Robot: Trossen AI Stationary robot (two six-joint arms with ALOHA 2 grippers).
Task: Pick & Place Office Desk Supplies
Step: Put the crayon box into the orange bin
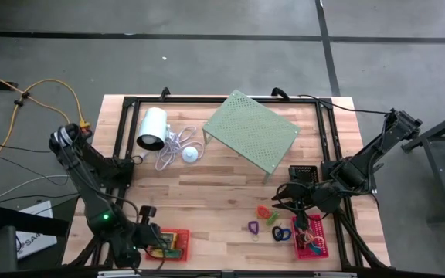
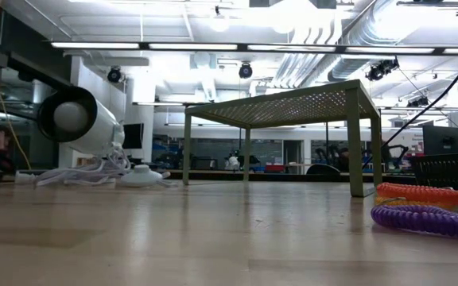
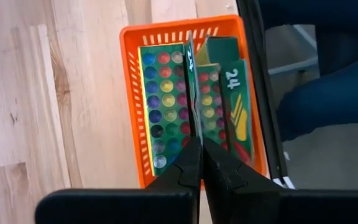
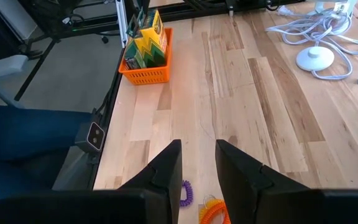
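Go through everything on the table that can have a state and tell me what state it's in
Left gripper: shut, over the orange basket.
Right gripper: open, empty.
Orange basket: holds green boxes.
Pink basket: holds small items.
Coiled loops: loose on table.
Green shelf: upright.
White cylinder: on its side.

Dark jointed arms (image 1: 91,174), green light on left

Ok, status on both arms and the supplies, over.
Left gripper shut, over the orange basket holding green boxes. Right gripper open, empty, above coiled loops. Pink basket beside them. Nothing blocking.
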